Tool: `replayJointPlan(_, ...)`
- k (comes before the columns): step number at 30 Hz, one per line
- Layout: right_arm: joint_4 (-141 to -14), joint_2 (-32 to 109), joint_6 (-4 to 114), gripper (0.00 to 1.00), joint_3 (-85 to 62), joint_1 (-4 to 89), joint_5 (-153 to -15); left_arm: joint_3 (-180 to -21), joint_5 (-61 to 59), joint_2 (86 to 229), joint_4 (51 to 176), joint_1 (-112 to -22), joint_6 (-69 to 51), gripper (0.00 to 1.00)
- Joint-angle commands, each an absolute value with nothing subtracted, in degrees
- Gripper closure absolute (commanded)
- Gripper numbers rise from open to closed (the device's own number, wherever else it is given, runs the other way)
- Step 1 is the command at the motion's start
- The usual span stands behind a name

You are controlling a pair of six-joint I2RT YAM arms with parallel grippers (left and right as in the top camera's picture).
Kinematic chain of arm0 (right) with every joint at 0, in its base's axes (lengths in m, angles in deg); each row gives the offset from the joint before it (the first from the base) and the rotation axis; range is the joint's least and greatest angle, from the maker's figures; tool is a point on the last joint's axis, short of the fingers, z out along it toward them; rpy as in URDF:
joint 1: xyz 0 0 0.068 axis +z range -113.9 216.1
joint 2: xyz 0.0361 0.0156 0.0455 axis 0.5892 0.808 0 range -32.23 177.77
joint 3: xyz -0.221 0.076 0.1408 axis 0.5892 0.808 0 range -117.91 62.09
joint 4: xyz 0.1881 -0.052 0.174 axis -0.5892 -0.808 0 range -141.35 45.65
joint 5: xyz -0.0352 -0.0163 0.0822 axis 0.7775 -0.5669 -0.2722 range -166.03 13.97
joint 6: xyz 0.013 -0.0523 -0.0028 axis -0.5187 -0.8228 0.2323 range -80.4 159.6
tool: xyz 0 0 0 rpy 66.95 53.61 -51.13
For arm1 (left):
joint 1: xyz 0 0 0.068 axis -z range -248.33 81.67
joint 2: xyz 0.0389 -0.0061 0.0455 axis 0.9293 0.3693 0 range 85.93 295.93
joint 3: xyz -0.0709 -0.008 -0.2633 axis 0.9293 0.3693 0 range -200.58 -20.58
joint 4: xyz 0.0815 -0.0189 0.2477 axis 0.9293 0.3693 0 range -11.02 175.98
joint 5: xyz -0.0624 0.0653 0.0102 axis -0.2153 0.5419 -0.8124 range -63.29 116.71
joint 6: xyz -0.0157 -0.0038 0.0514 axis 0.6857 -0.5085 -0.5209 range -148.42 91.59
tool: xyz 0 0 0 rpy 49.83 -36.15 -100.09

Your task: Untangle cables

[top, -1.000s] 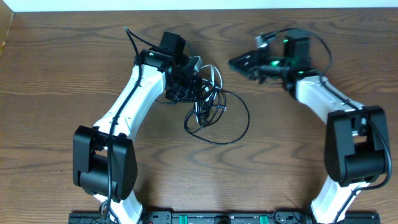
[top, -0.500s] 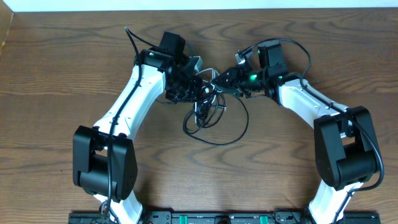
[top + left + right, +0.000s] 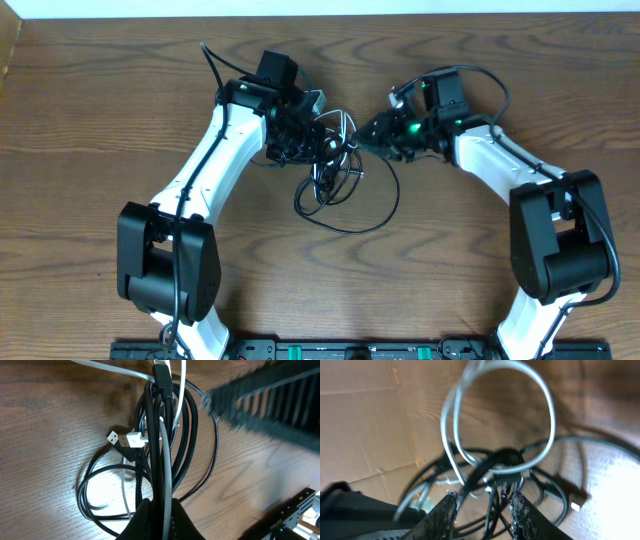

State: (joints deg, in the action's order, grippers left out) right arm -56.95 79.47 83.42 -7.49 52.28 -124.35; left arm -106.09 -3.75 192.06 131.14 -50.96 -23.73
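From overhead, the tangled cables (image 3: 335, 180) are seen just below and between the two claws. The left claw (image 3: 318, 135) is buried in their top and the right claw (image 3: 370, 128) is set just beside them.

In the left wrist view, the left claw (image 3: 159, 517) is pressed together on a bundle of black cable (image 3: 191, 425) and white cable (image 3: 166, 460), with the strands drawn out lengthwise straight ahead of the tips.

In the right wrist view, the right claw (image 3: 482, 505) is shown spread with nothing pinched. The white loop is raised straight ahead, and a black knot lies just past the tips.
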Motion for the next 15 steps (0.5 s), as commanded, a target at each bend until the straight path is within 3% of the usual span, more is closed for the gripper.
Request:
replayJointPlan(1,-57.5,79.1,81.3,0.64,-7.6,54.4,-121.7,-105.9,-3.4,191.6,131.2,-51.1,-23.4,0.92)
replayJointPlan(11,-55.8,79.1,83.8,0.63,-7.6,56.7,-116.5,-105.9,-3.4,191.6,131.2,-51.1,-23.4,0.92)
replayJointPlan(15,-57.7,79.2,83.7,0.76,-7.6,57.3,-112.9,-105.9,-3.4,191.6,131.2,-51.1,-23.4,0.92)
